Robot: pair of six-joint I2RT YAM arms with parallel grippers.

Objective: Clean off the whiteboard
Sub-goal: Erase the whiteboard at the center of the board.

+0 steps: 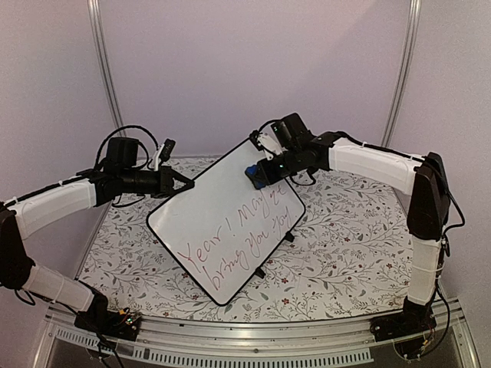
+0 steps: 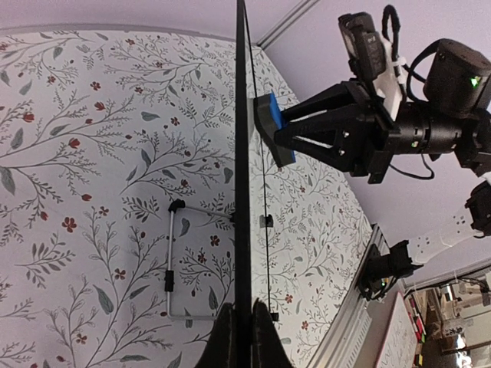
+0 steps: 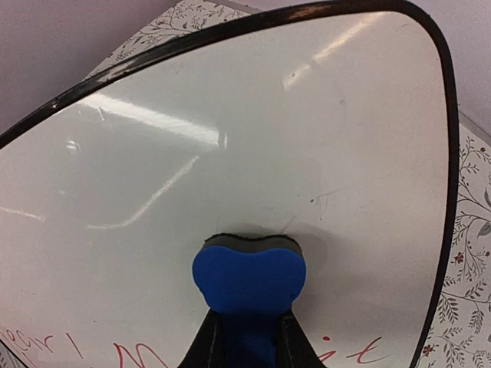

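Note:
The whiteboard [image 1: 222, 230] is held up tilted over the middle of the table, with red handwriting [image 1: 242, 238] across its lower half and its upper part wiped white. My left gripper [image 1: 182, 184] is shut on its upper left rim. In the left wrist view the board [image 2: 242, 153] appears edge-on, pinched between my left gripper's [image 2: 245, 333] two fingers. My right gripper [image 1: 265, 170] is shut on a blue eraser [image 1: 252, 175], which presses against the board's upper right area. The right wrist view shows the eraser [image 3: 249, 276] flat on the white surface [image 3: 230, 138], just above the red letters.
A floral tablecloth [image 1: 345, 230] covers the table. A metal rail [image 1: 253, 333] runs along the near edge by the arm bases. The board's wire stand [image 2: 169, 261] sticks out from its back, and two small black feet [image 1: 289, 238] show on its lower right rim.

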